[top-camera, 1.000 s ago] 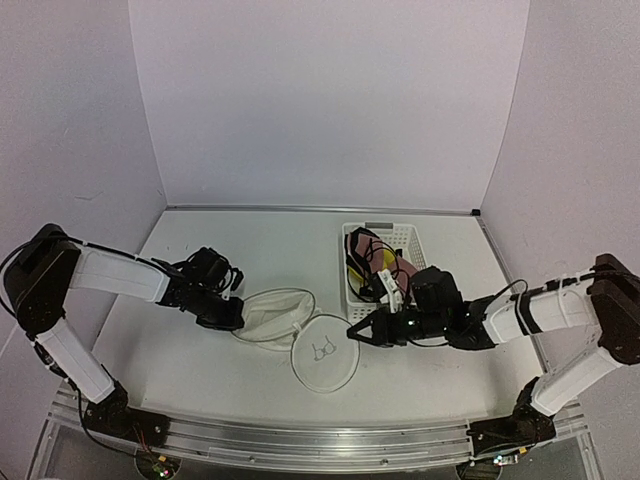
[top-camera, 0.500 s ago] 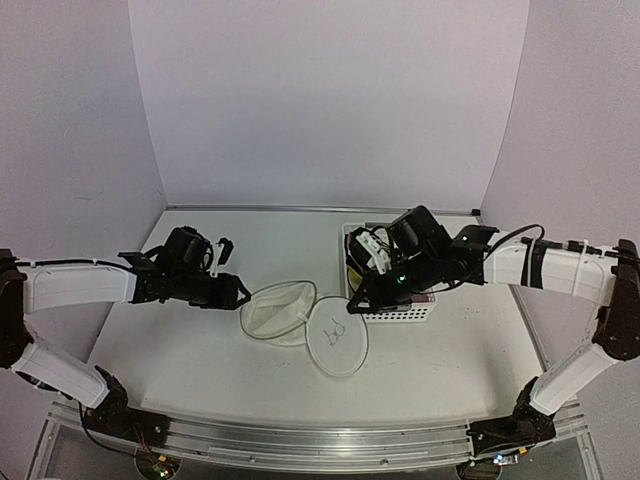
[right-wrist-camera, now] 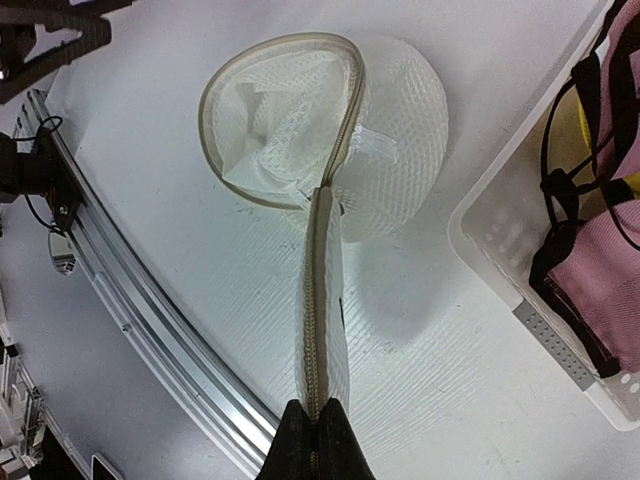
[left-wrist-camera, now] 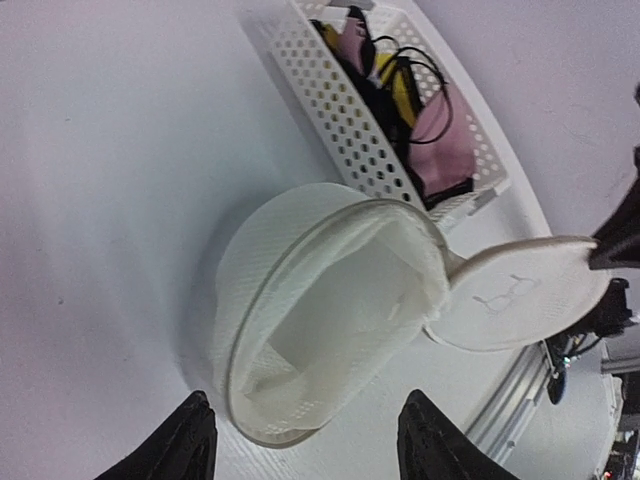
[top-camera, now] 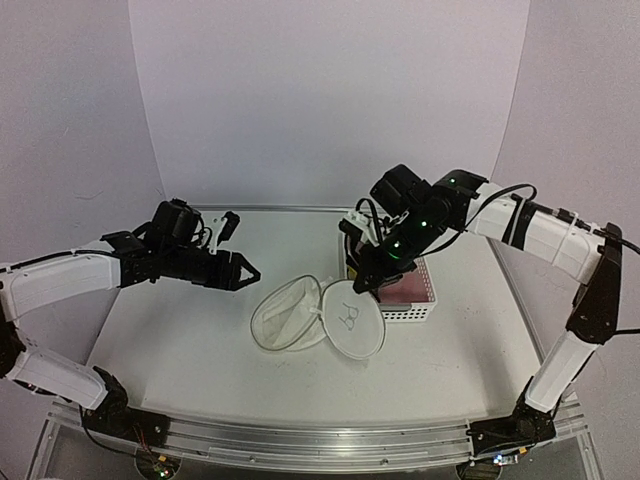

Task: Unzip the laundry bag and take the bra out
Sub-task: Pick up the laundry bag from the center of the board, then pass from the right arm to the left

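The laundry bag [top-camera: 283, 317] lies unzipped on the table, its round mesh body gaping and empty inside [left-wrist-camera: 330, 290]. Its flat lid [top-camera: 352, 320], marked with the small bra drawing, is folded out to the right. My right gripper [top-camera: 367, 289] is shut on the lid's zipper edge [right-wrist-camera: 318, 330] and holds that rim up. My left gripper [top-camera: 243, 272] hangs open just left of the bag, touching nothing, with its fingertips [left-wrist-camera: 195, 440] well above the table. The bra [left-wrist-camera: 425, 115], yellow and pink with black straps, lies in the white basket [top-camera: 415, 312].
The perforated white basket [left-wrist-camera: 345, 120] stands right behind the bag, under my right arm. White walls close the back and both sides. The metal rail [right-wrist-camera: 150, 330] runs along the near table edge.
My left gripper has let go of the bag, opened and risen. My right arm has lifted and swung toward the basket, keeping its hold on the lid's edge.
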`<state>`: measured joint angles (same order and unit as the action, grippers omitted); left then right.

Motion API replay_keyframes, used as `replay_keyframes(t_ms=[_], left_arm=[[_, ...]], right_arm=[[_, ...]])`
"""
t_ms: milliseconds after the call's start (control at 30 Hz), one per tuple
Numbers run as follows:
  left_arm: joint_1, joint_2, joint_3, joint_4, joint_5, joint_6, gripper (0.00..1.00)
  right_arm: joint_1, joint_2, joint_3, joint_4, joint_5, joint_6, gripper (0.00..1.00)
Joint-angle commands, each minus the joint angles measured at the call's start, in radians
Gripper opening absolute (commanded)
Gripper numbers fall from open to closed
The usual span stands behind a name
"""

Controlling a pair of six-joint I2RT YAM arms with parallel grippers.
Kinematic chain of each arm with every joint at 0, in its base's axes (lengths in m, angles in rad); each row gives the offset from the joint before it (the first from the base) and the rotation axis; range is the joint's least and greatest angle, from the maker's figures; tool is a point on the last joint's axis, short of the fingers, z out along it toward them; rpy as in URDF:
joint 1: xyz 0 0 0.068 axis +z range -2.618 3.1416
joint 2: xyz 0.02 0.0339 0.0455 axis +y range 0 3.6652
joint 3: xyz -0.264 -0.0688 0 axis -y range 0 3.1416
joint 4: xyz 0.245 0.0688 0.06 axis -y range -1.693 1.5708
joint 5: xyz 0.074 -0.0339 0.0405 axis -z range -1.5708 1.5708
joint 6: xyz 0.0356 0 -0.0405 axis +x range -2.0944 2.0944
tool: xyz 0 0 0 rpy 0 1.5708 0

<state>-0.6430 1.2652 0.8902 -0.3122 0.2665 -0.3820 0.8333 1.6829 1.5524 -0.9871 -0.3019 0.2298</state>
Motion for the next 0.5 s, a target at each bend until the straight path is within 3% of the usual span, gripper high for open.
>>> replay_keyframes(t_ms=[0,167,467], left_arm=[[-0.023,-0.057,0.059,-0.003,0.223,0.065,0.64],[-0.05,-0.084,0.041,0.002,0.267,0.078,0.7],[-0.163,-0.106,0.017,0.008,0.209,0.174,0.78]], right_arm=[[-0.036,0.022,0.112,-0.061,-0.086,0.06,0.0],[-0.06,0.053,0.194,-0.067,-0.199,0.208,0.0],[-0.092,0.143,0.231,-0.033,-0.413,0.451,0.0]])
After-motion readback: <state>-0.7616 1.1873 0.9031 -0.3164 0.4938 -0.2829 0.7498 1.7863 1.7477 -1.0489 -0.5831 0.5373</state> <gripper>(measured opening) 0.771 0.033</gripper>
